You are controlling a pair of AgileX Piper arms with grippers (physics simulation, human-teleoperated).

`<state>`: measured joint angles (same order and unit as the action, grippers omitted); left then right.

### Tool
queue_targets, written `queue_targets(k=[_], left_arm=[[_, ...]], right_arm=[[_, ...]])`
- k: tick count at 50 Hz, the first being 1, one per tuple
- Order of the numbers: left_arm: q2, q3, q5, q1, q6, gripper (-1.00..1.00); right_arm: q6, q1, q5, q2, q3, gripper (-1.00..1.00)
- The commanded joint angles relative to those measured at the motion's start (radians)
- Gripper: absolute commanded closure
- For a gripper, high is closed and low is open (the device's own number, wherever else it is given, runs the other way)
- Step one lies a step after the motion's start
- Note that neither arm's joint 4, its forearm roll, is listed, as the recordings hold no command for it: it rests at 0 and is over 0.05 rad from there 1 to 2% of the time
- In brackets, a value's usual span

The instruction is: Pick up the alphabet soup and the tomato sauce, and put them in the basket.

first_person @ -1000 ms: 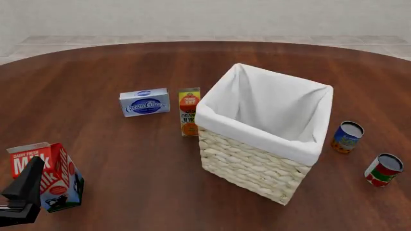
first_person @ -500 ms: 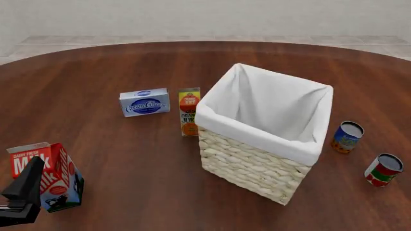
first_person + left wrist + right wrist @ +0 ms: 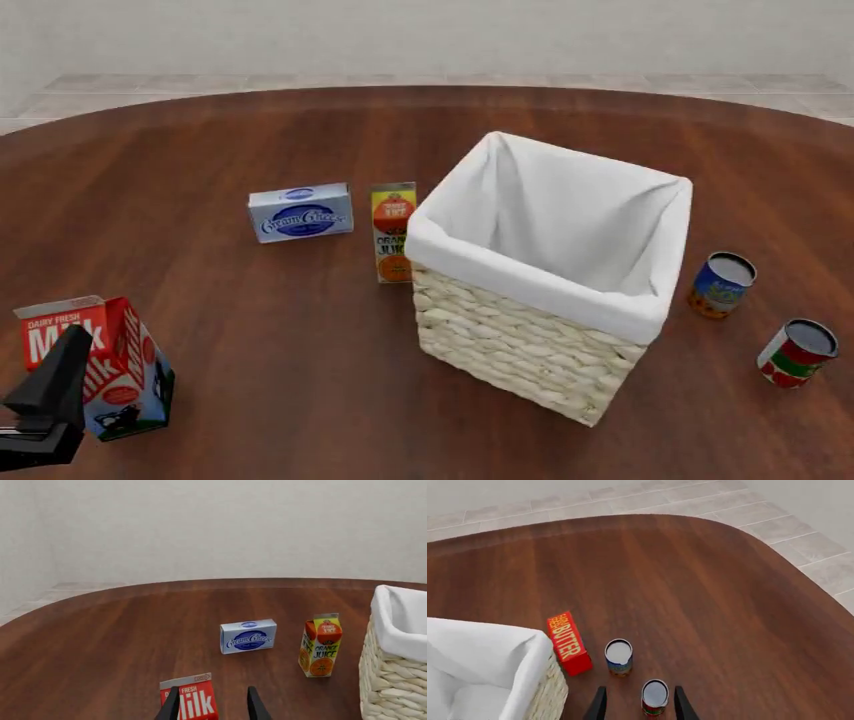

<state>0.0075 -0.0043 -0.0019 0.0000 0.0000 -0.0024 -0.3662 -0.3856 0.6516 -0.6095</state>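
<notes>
The alphabet soup (image 3: 722, 285), a blue-labelled can, stands on the table just right of the basket (image 3: 534, 285). The tomato sauce (image 3: 797, 353), a red, white and green can, stands nearer and further right. In the right wrist view my right gripper (image 3: 639, 707) is open above the table. The tomato sauce (image 3: 654, 697) shows between its fingertips, lower down. The alphabet soup (image 3: 618, 656) is just beyond it. My left gripper (image 3: 47, 405) is open and empty at the near left, beside the milk carton. The right gripper is out of the front view.
A milk carton (image 3: 100, 365) stands by the left gripper. A cream cheese box (image 3: 300, 212) and an orange juice carton (image 3: 394, 232) stand left of the basket. A red butter box (image 3: 568, 643) lies against the basket's far side, close to the alphabet soup.
</notes>
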Motion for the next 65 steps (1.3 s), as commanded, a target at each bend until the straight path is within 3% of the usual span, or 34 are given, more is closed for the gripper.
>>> queue_targets(k=[1, 11, 14, 15, 18, 26, 65], left_arm=[[0.0, 0.0, 0.0, 0.0, 0.0, -1.0], [0.0, 0.0, 0.0, 0.0, 0.0, -1.0], [0.0, 0.0, 0.0, 0.0, 0.0, -1.0], [0.0, 0.0, 0.0, 0.0, 0.0, -1.0], [0.0, 0.0, 0.0, 0.0, 0.0, -1.0], [0.0, 0.0, 0.0, 0.0, 0.0, -1.0], [0.0, 0.0, 0.0, 0.0, 0.0, -1.0]], right_arm=[[0.047, -0.025, 0.01, 0.074, 0.005, -1.0], [-0.007, -0.05, 0.037, 0.118, 0.023, -1.0], [0.016, -0.038, 0.035, 0.124, 0.026, -1.0], [0.057, -0.04, 0.036, 0.154, 0.032, -1.0], [0.002, -0.053, 0.044, 0.147, 0.036, -1.0], [-0.008, -0.068, 0.085, 0.182, 0.061, -1.0], [0.007, -0.082, 0.282, 0.357, 0.135, -1.0]])
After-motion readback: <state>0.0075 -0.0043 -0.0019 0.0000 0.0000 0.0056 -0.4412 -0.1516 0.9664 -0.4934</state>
